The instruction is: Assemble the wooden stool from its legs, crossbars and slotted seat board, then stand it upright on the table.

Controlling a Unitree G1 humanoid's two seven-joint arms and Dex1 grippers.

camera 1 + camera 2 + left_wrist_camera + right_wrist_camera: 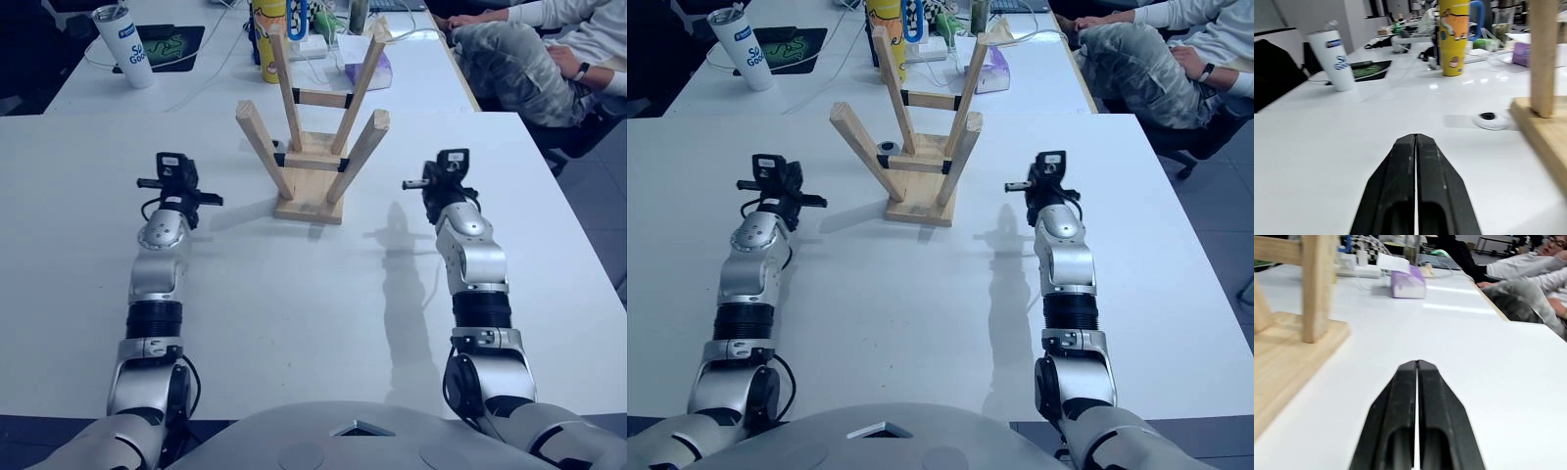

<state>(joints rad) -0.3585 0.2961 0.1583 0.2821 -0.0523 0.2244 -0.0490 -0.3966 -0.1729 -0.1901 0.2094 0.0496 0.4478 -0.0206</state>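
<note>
The stool [312,157] sits upside down at twelve o'clock on the bench [294,323], seat board [309,208] flat and legs [265,149] up, probably as it was built. Left jaws at its nine o'clock and right jaws at three are pressed shut and empty, seemingly placed to flip it.

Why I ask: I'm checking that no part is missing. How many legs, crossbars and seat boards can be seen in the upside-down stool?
Legs: 4
Crossbars: 2 visible
Seat board: 1
Total: 7
</note>
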